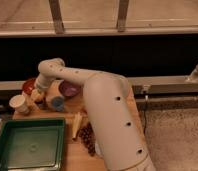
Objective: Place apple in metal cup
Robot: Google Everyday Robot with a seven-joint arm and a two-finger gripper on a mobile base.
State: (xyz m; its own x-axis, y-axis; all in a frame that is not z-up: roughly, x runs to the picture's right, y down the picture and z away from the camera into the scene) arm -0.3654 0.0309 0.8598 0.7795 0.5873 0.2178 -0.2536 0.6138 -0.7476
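**A:** Nearest is the arm (114, 125), a white bulk rising from the bottom edge, with the green tray (27, 145) beside it at lower left.

**B:** And the apple?

**A:** I can't pick it out. It may be hidden at the gripper (37, 94), which hangs over the far left of the table (74, 157), between the pale cup (19, 103) and the blue cup (57, 103), just in front of the red bowl (28, 86). Whether the gripper is open or closed, I can't tell.

**B:** Which is the target?

**A:** Probably the pale cup, just left of the gripper, though its material isn't clear.

**B:** How to do it well?

**A:** Centre over that cup's mouth, come straight down and release low, so the apple doesn't glance off the rim or tip the cup. Mind the red bowl and blue cup close by. The purple bowl (69, 89), a yellow thing (77, 125) and a dark cluster (87, 140) lie further right, out of the way.

**B:** Any writing?

**A:** None readable.
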